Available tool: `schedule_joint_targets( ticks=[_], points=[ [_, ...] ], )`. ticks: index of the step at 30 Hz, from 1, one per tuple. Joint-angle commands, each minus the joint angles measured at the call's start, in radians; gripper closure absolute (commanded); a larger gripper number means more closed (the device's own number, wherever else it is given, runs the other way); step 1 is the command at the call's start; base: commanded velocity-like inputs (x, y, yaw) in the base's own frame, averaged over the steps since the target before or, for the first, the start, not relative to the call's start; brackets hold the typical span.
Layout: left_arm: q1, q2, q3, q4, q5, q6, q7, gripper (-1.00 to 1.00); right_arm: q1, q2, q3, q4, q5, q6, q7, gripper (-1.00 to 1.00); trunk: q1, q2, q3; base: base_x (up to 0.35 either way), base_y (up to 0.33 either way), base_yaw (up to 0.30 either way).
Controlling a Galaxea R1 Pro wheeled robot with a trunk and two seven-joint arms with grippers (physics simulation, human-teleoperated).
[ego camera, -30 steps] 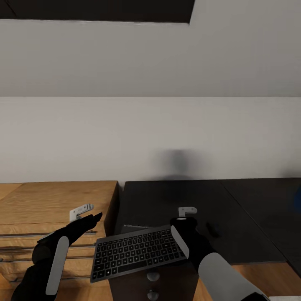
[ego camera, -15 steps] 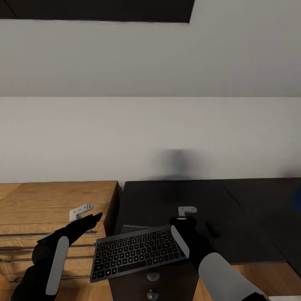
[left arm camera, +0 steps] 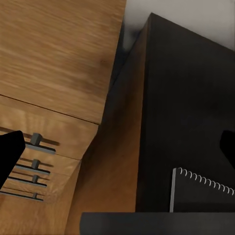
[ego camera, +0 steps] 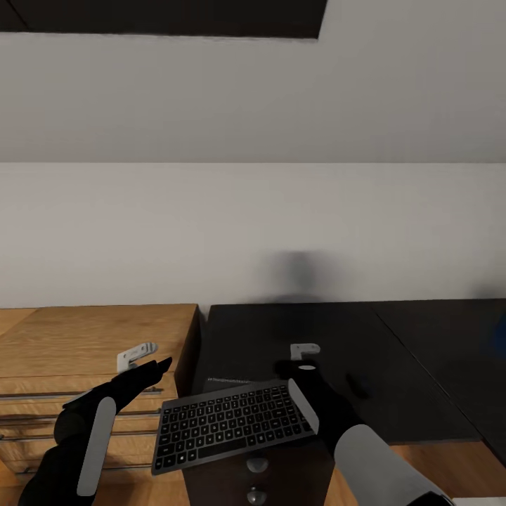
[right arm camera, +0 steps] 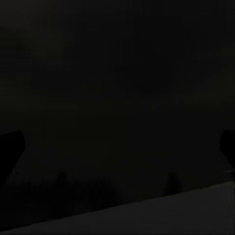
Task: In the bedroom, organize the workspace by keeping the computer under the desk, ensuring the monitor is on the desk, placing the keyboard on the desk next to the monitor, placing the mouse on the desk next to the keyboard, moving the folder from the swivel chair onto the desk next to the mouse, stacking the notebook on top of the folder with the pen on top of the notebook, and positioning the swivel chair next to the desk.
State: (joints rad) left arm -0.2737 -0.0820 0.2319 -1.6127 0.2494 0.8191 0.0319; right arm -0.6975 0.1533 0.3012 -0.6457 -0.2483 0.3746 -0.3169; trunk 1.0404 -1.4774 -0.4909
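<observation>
The keyboard [ego camera: 232,422], slim with black keys, lies tilted at the front edge of the black desk [ego camera: 414,365], its near edge past the desk front. It covers part of the spiral-bound notebook [left arm camera: 200,193], whose far edge peeks out behind it [ego camera: 226,381]. My right gripper [ego camera: 295,360] is over the desk just behind the keyboard's right end, its fingers spread wide in the right wrist view with nothing between them. My left gripper [ego camera: 144,364] is open above the gap left of the desk. A small dark lump [ego camera: 357,384], possibly the mouse, lies right of my right arm.
A light wood drawer unit [ego camera: 91,337] with metal handles [left arm camera: 41,147] stands against the desk's left side. A white wall rises behind both, with a dark-framed skylight [ego camera: 161,17] above. Drawer knobs [ego camera: 256,464] show under the desk front.
My right gripper has shifted a little left and away from me over the desk. The keyboard and the left arm have stayed where they were.
</observation>
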Motion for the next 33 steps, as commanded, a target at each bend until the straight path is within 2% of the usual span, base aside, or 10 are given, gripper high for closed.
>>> schedule_joint_targets(
  ticks=[1, 11, 24, 33],
  points=[
    [-0.001, -0.001, 0.002, -0.001, 0.008, 0.006, 0.003, -1.0, -0.001, -0.002, 0.006, -0.001, -0.01, 0.003, 0.0, -1.0, 0.0, -0.001, -0.001, 0.0, 0.0, 0.0],
    [-0.001, -0.001, 0.001, -0.001, 0.008, 0.005, 0.003, -1.0, 0.0, -0.01, 0.007, 0.0, -0.009, 0.0, 0.033, -1.0, 0.0, -0.001, -0.001, 0.019, 0.0, 0.0],
    [-0.001, -0.001, 0.002, -0.001, 0.008, 0.005, 0.003, -1.0, -0.001, -0.018, 0.007, 0.007, -0.001, -0.001, 0.043, -1.0, 0.0, -0.001, -0.001, 0.195, 0.0, 0.0],
    [-0.001, -0.001, 0.002, -0.001, 0.008, 0.006, 0.003, -1.0, -0.001, -0.033, 0.002, 0.032, 0.003, 0.001, 0.138, -1.0, 0.0, -0.001, -0.001, 0.028, 0.0, 0.0]
  ],
)
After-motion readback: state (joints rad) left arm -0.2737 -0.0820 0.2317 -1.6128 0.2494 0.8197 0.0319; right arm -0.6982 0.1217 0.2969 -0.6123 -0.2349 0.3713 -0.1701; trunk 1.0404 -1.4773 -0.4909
